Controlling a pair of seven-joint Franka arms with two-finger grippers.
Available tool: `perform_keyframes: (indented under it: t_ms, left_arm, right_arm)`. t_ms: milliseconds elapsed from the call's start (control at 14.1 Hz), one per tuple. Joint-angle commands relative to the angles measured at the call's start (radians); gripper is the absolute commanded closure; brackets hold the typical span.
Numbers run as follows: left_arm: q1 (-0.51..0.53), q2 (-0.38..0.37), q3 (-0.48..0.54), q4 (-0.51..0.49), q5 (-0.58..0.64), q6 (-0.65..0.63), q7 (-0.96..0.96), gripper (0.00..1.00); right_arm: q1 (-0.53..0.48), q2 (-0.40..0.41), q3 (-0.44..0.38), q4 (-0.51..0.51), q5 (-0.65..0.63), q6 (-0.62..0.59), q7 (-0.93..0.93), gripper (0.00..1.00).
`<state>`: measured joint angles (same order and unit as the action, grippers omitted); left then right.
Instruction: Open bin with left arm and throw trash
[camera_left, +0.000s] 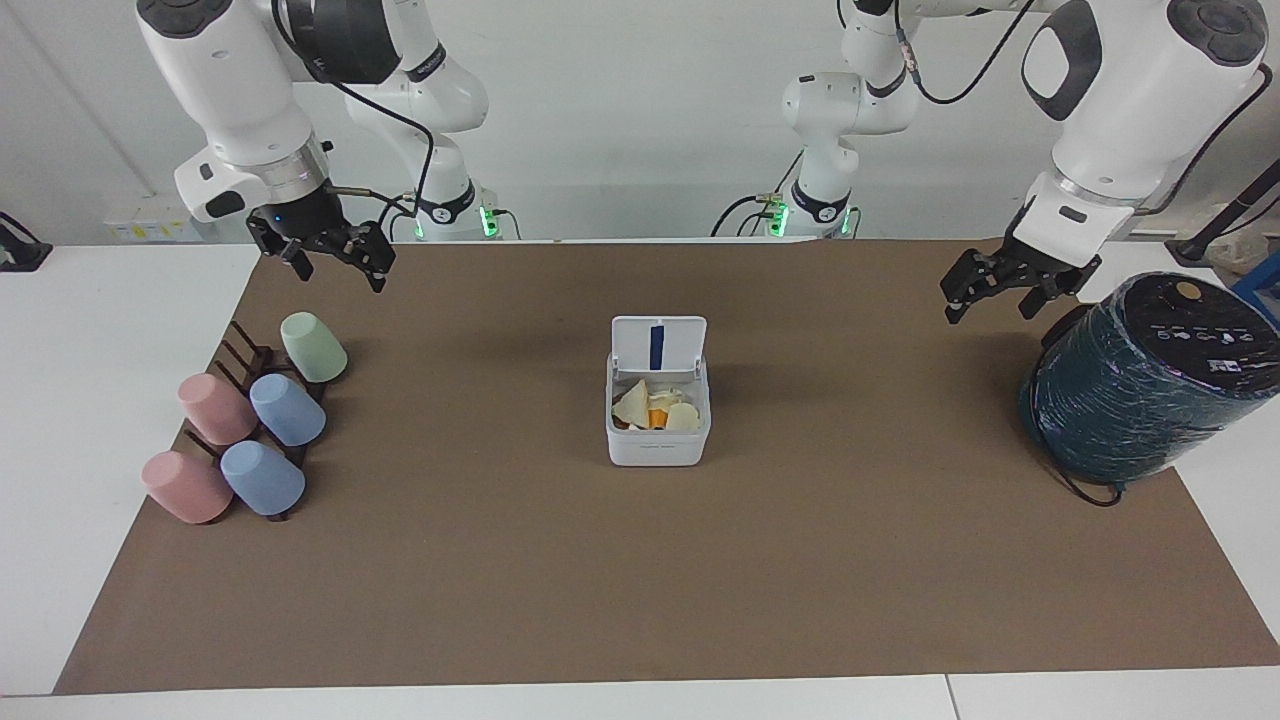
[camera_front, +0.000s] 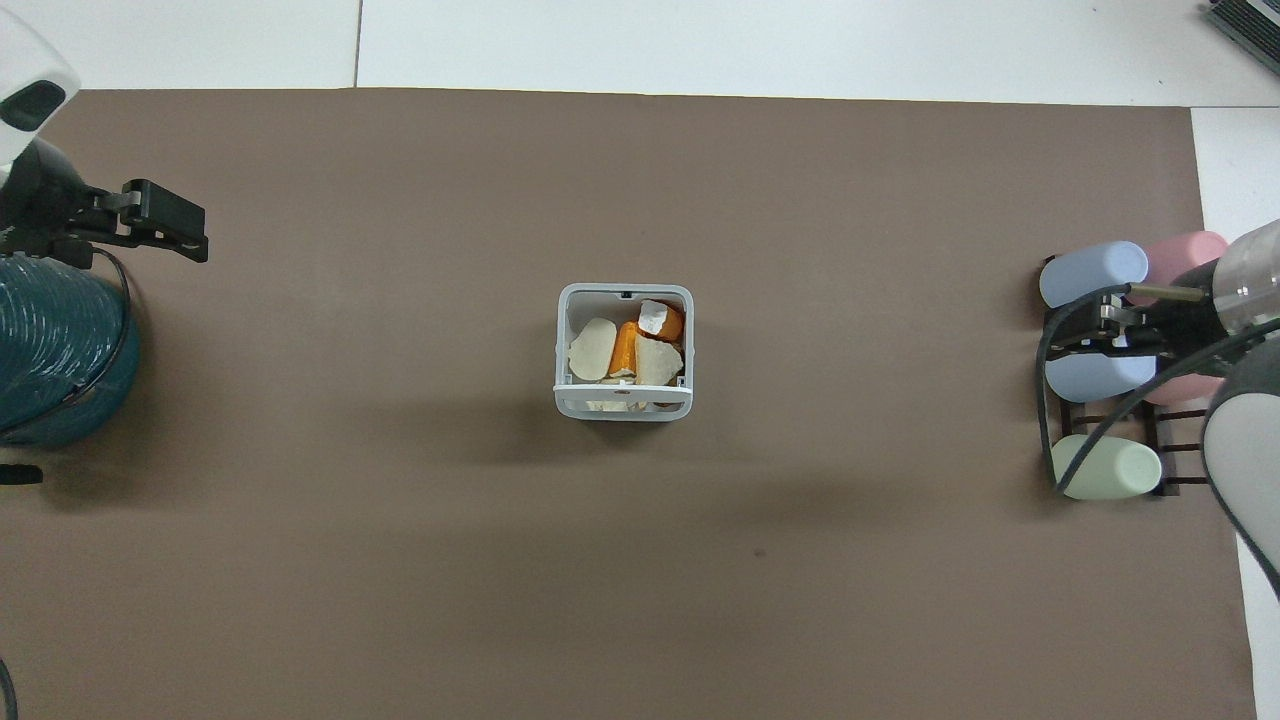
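Pastel cups (camera_left: 250, 430), teal cylinder (camera_left: 1140, 380)

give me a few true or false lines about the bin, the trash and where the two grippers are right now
1. The bin has its lid standing open. True.
2. The trash lies on the brown mat beside the bin. False: the scraps are inside the bin.
3. The left gripper holds an orange scrap. False: it holds nothing and hangs beside the dark teal cylinder.
4. The right gripper is up in the air at the cups' end of the table. True.
5. The bin stands against the cup rack. False: it stands alone mid-mat, well apart from the cups.
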<state>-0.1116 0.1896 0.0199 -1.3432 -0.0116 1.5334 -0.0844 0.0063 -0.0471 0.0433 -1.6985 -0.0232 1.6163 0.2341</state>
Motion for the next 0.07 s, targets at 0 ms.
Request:
perform_keyframes:
  t_ms: [0]
  left_arm:
    - [0.001, -0.035, 0.003, -0.045, 0.013, 0.022, 0.012, 0.00]
  right_arm:
    - [-0.017, -0.007, 0.009, -0.013, -0.007, 0.054, -0.050, 0.00]
